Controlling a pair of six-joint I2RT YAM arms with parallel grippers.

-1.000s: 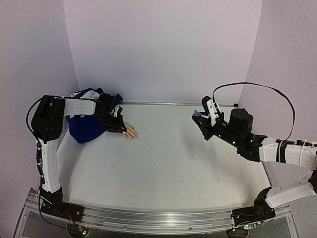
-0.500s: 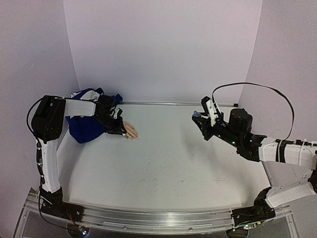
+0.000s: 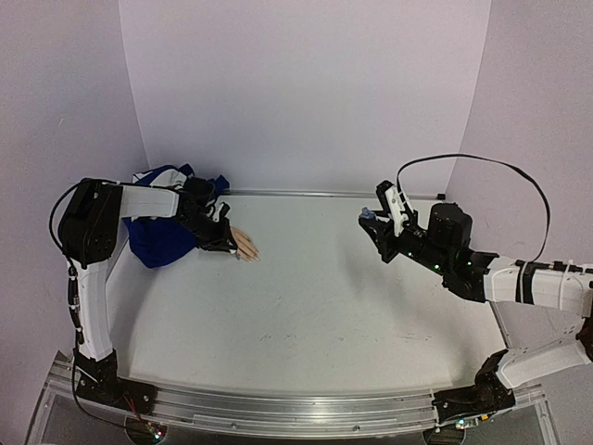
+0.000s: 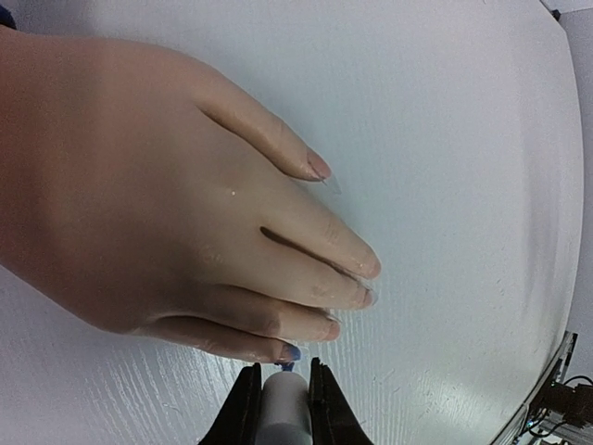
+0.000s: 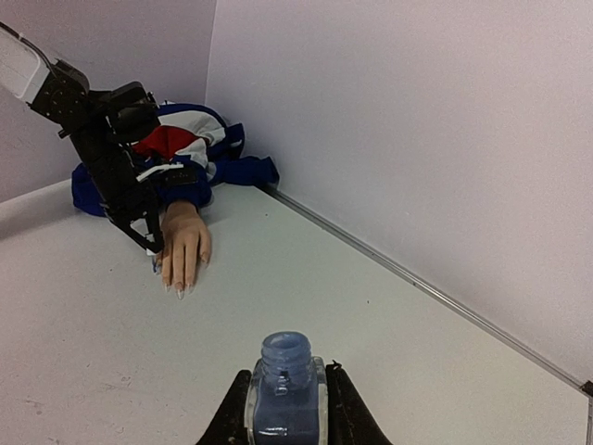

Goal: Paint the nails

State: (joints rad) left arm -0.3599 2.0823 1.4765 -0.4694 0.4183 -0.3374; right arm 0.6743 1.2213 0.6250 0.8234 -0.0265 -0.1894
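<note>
The peach mannequin hand (image 3: 245, 247) lies flat, sticking out of a blue, red and white sleeve (image 3: 159, 237). My left gripper (image 3: 225, 242) is shut on the white brush cap (image 4: 285, 410). The cap's blue brush tip touches the little-finger nail (image 4: 290, 351), which shows blue. The other nails (image 4: 319, 166) look bare. The left gripper (image 4: 283, 373) sits just beside the fingertips. My right gripper (image 3: 372, 222) is shut on the open blue polish bottle (image 5: 285, 394) and holds it above the table at the right. The hand (image 5: 183, 243) and the left gripper also show far off in the right wrist view.
The sleeve (image 5: 190, 139) is bunched in the back left corner against the walls. A metal strip (image 5: 417, 283) runs along the foot of the back wall. A black cable (image 3: 482, 162) loops over the right arm.
The left gripper has shifted very slightly back along the hand's near edge. The right arm and the bottle have not moved.
</note>
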